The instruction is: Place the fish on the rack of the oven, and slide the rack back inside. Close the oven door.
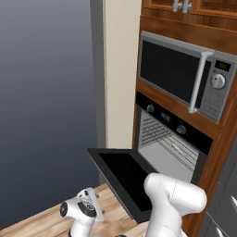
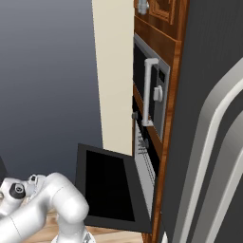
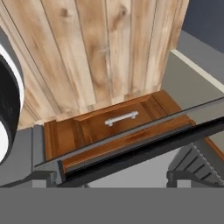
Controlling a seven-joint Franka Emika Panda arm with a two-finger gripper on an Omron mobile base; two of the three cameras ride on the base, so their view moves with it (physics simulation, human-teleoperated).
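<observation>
Black oven door [image 1: 121, 178] down flat | oven [image 1: 172, 139] cavity open | rack [image 1: 183, 149] inside

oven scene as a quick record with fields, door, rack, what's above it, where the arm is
oven: built into brown wood cabinetry, cavity exposed
oven door: open, folded down roughly level
rack: inside the cavity, not pulled out
fish: cannot tell where it is
microwave: directly above the oven, door shut, vertical handle
drawer: wood front with silver bar handle, below the door in the hand view
gripper: low beside the door edge, jaws apart, holding nothing
</observation>
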